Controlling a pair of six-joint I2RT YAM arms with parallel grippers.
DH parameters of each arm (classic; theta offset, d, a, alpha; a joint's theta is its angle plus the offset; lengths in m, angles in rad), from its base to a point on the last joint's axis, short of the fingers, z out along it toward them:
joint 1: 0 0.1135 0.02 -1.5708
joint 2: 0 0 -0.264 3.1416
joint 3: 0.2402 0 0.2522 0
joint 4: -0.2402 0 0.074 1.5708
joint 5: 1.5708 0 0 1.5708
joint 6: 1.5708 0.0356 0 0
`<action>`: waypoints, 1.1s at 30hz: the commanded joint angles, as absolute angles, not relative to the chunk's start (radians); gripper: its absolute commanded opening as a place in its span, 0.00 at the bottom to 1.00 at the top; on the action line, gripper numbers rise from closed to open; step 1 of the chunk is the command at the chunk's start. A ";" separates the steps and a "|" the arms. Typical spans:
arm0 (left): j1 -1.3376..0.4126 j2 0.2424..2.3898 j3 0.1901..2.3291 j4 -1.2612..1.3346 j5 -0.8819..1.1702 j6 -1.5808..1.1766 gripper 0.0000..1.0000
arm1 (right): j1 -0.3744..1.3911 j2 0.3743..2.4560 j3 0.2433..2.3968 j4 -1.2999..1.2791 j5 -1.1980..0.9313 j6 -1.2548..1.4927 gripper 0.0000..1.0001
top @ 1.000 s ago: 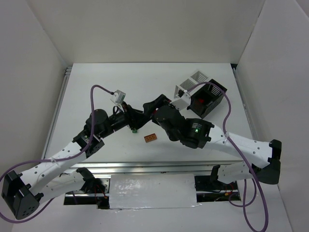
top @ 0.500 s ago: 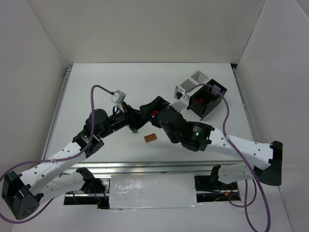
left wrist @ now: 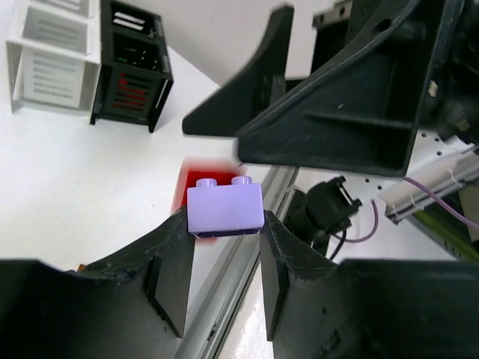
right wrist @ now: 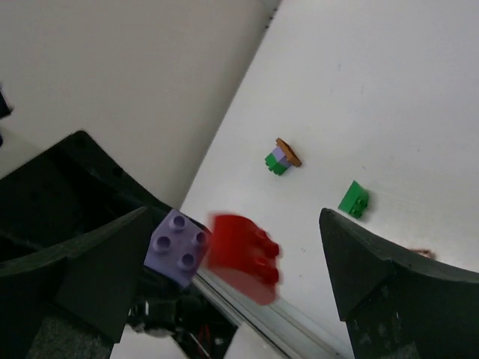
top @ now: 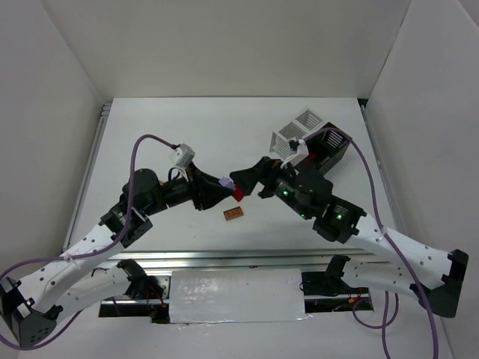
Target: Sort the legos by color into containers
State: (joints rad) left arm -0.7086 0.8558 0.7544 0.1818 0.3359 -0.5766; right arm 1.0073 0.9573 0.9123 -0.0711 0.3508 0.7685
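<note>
The left gripper (left wrist: pixel 224 228) is clamped on a purple brick (left wrist: pixel 224 208), holding it up over the middle of the table (top: pixel 150 127). A blurry red brick (right wrist: pixel 241 256) is right beside it, between the wide-spread fingers of the right gripper (right wrist: pixel 236 247) and clear of both. An orange-brown brick (top: pixel 233 215) lies flat near the table's front edge. A white box (top: pixel 293 129) and a black box (top: pixel 333 149) stand side by side toward the far right corner.

The counter (top: pixel 150 127) was white; there were a lilac brick (left wrist: pixel 224 209), red brick (right wrist: pixel 243 258), green brick (right wrist: pixel 353 200), orange-brown brick (top: pixel 233 215), a white container (top: pixel 294 132) and a black container (top: pixel 337 153).
</note>
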 commanded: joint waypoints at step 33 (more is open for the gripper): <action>-0.707 0.876 0.814 -0.075 0.180 -0.506 0.00 | 0.600 0.672 0.730 -0.336 0.267 0.656 1.00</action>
State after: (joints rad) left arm -0.7074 0.8368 0.7521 -0.1127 0.2070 -0.5251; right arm 0.6056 0.6861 0.6559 -0.2298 0.0071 0.5571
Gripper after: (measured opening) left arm 0.474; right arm 0.994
